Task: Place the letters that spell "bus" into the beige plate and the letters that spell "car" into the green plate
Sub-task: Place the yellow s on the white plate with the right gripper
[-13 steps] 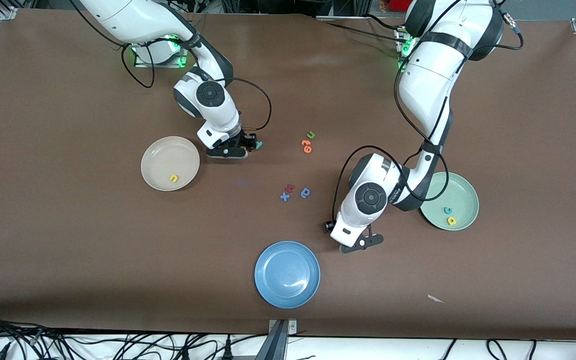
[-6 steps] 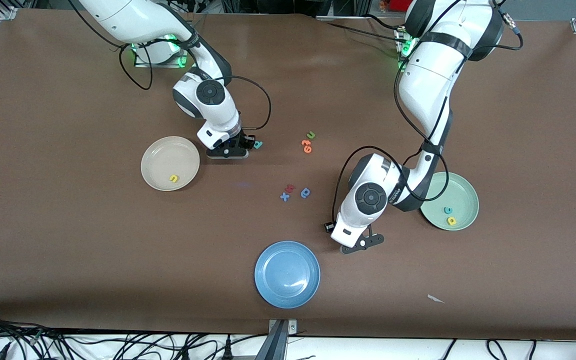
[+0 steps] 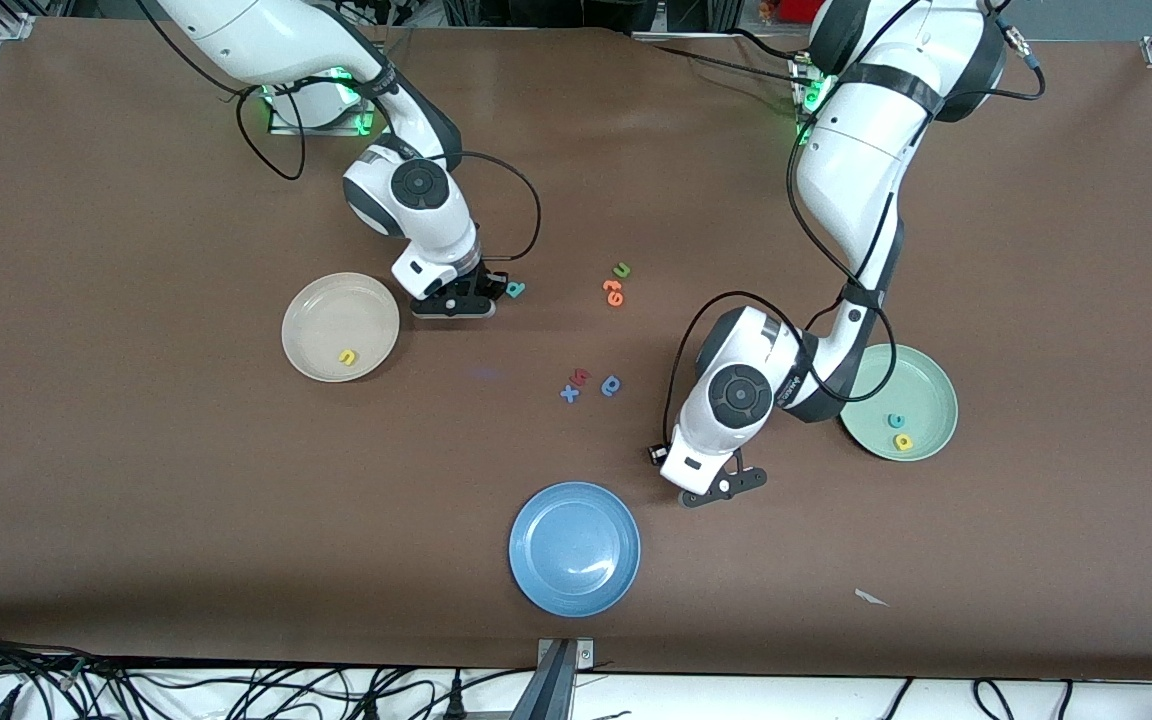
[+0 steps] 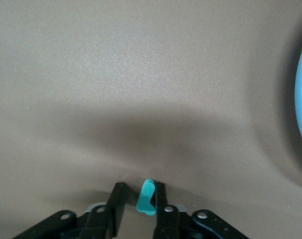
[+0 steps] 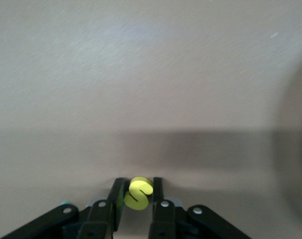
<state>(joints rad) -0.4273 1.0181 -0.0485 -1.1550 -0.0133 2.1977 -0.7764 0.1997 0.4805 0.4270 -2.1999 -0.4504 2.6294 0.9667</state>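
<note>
My right gripper [image 5: 139, 182] is low over the table beside the beige plate [image 3: 321, 305], shut on the yellow "s" [image 5: 140, 195]. A teal "b" [image 3: 515, 290] lies next to that hand [image 3: 453, 303]. A yellow "u" [image 3: 347, 356] rests in the beige plate. My left gripper [image 4: 140, 185] is low over the table between the blue plate and the green plate [image 3: 926, 385]. The thin teal "r" [image 4: 147, 196] stands on edge between its jaws, leaning on one finger with a gap to the other. A teal "c" [image 3: 896, 420] and a yellow "a" [image 3: 902, 441] lie in the green plate.
Mid-table lie a green "u" [image 3: 621, 270], orange letters [image 3: 613, 291], a red letter [image 3: 581, 376], a blue "x" [image 3: 569, 393] and a darker blue round letter [image 3: 612, 385]. A blue plate [image 3: 574, 548] sits near the front camera. A white scrap [image 3: 871, 597] lies toward the left arm's end.
Both hands stay almost in place. The right hand has edged slightly off the teal "b", which now shows more fully. The left hand has narrowed the gap between its jaws.
</note>
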